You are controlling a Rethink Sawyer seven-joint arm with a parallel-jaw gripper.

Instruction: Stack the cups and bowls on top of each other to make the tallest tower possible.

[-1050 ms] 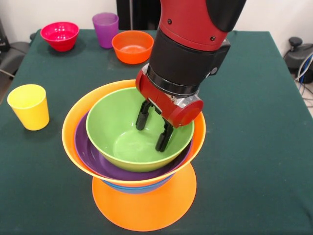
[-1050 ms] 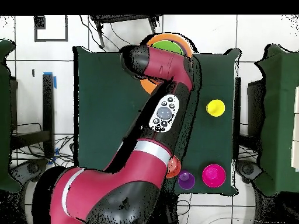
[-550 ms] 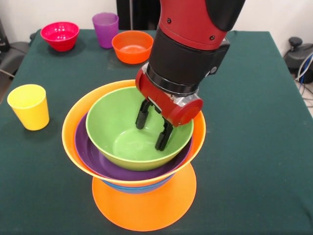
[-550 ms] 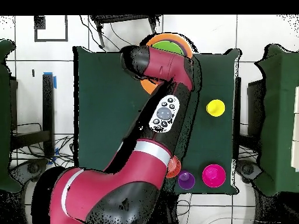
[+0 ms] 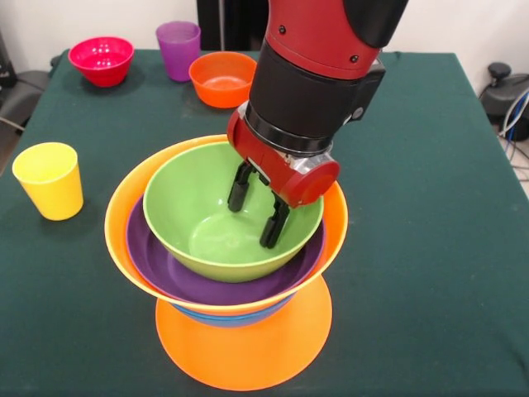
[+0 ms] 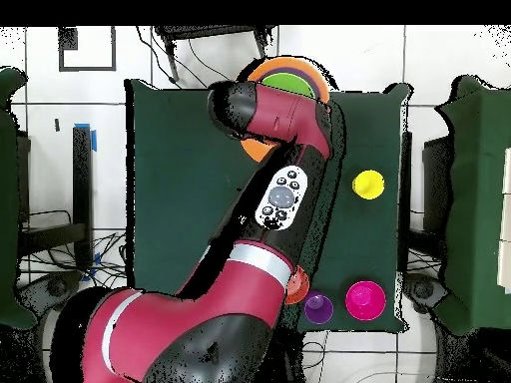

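Tower (image 5: pixel 225 285) standing on the desk (image 5: pixel 430 248): orange, blue, orange, purple and green bowl (image 5: pixel 198 223) nesting. Pincer (image 5: pixel 253 212) hanging inside the green bowl, fingers apart, gripping nothing. Yellow cup (image 5: pixel 50 179), purple cup (image 5: pixel 178 50), pink-red bowl (image 5: pixel 101 59) and small orange bowl (image 5: pixel 224 78) awaiting stacking.

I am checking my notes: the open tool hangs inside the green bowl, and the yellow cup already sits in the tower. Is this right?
Not quite. In the front view the yellow cup stands alone on the table, apart from the tower. The open tool does hang inside the green bowl.
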